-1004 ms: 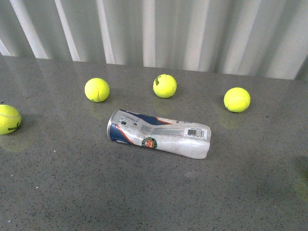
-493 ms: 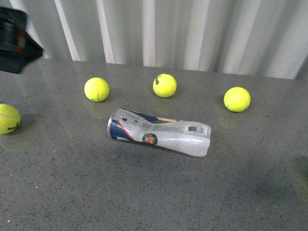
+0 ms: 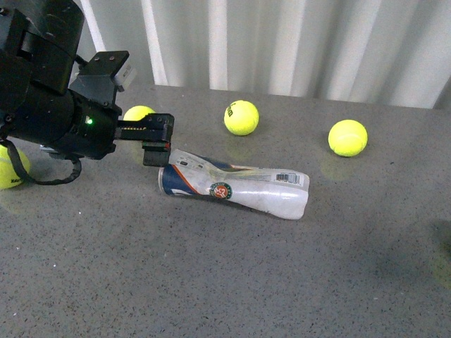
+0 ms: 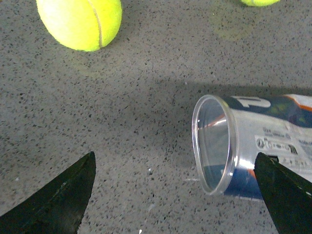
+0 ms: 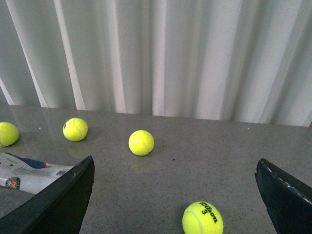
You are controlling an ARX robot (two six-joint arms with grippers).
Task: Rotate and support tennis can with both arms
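The tennis can [image 3: 232,190] lies on its side on the grey table, open rim to the left, its clear right end dented. My left gripper [image 3: 161,139] is open and hovers just above and behind the can's rim end. In the left wrist view the left gripper [image 4: 175,195] is spread wide; the can's open mouth [image 4: 214,144] lies between the fingertips, close to the one finger [image 4: 285,195]. My right gripper [image 5: 173,195] is open and empty, with the can [image 5: 29,176] far off to one side. The right arm is out of the front view.
Tennis balls lie around the can: one behind my left gripper [image 3: 139,113], one at mid back [image 3: 241,117], one at back right [image 3: 347,137], one at far left [image 3: 10,165] partly behind the arm. A white curtain [image 3: 282,42] backs the table.
My left arm has come in from the upper left and its open gripper now sits at the can's rim end. The can has barely moved.
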